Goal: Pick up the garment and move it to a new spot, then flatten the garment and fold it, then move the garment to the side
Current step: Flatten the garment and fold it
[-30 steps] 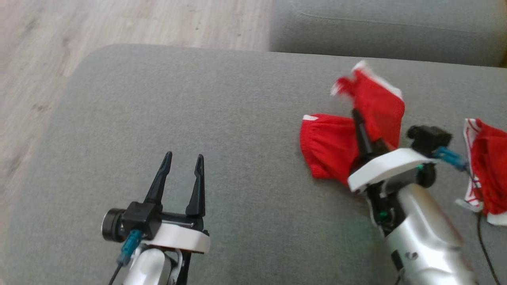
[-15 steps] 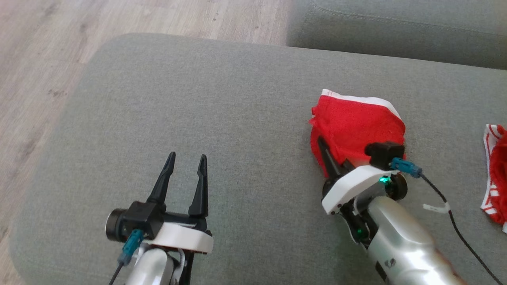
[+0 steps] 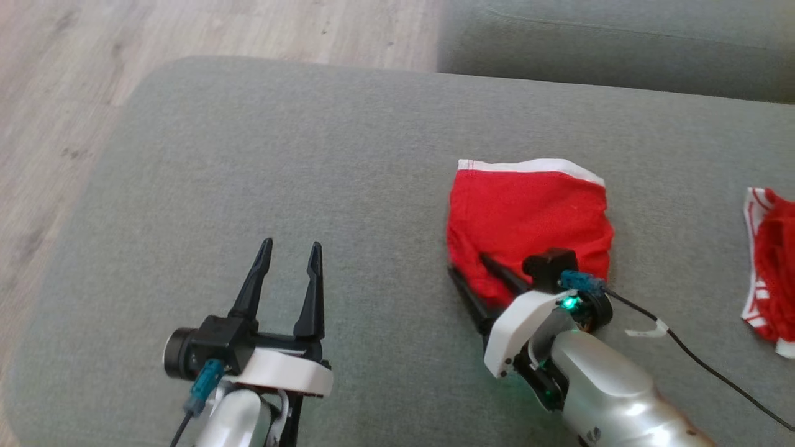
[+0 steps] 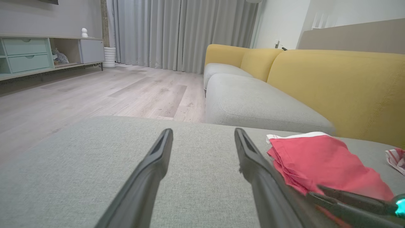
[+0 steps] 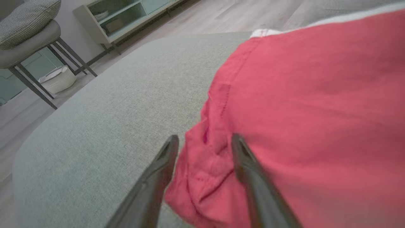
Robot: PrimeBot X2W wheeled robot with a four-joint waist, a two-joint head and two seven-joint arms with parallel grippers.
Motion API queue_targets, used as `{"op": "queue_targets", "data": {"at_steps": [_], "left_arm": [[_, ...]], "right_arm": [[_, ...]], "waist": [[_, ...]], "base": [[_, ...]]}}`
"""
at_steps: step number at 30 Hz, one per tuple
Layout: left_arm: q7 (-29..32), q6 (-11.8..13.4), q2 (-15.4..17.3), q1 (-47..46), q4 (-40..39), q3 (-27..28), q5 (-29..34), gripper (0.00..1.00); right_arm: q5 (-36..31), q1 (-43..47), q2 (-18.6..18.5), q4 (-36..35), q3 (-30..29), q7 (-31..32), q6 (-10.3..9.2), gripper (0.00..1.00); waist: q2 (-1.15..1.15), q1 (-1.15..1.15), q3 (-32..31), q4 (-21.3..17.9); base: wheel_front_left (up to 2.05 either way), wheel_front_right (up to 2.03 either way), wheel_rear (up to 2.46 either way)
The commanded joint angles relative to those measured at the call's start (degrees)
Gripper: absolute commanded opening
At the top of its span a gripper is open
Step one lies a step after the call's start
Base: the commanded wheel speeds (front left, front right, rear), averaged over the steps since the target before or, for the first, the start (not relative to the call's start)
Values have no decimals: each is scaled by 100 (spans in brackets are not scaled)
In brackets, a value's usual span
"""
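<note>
While head view shows left end effector released, right wrist view shows right end effector released astride folded red cloth garment.

1. In the head view, the right gripper and its wrist hide from you the near edge of the garment.
2. A second red cloth is cut by the right edge there; you cannot tell its shape.
3. In the right wrist view, the garment is blurred and runs off the right and bottom edges.
4. In the left wrist view, the shelf holds things too small for you to name.
</note>
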Motion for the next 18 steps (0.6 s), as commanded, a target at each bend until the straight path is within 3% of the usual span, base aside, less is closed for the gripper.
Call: {"op": "queue_targets", "data": {"at_steps": [1,7,12,18], "left_arm": [[-29,27,27,-267,-143,200,29,100],[-29,1,27,-275,-186,346,84,100],[-29,-17,27,-310,-259,446,108,100],[-29,-15,27,-323,-317,515,112,100]], "right_arm": [[-28,-238,71,-181,62,-129,-4,100],[-253,-299,-38,-591,-433,-329,-4,100],[-867,231,-359,-1837,-1859,-336,-4,100],[-1836,1237,-413,-2936,-3089,-337,-4,100]], "waist": [[0,0,-43,-90],[0,0,-193,-434],[0,0,-279,-718],[0,0,-331,-1009]], "base": [[0,0,0],[0,0,0],[0,0,0],[0,0,0]]}}
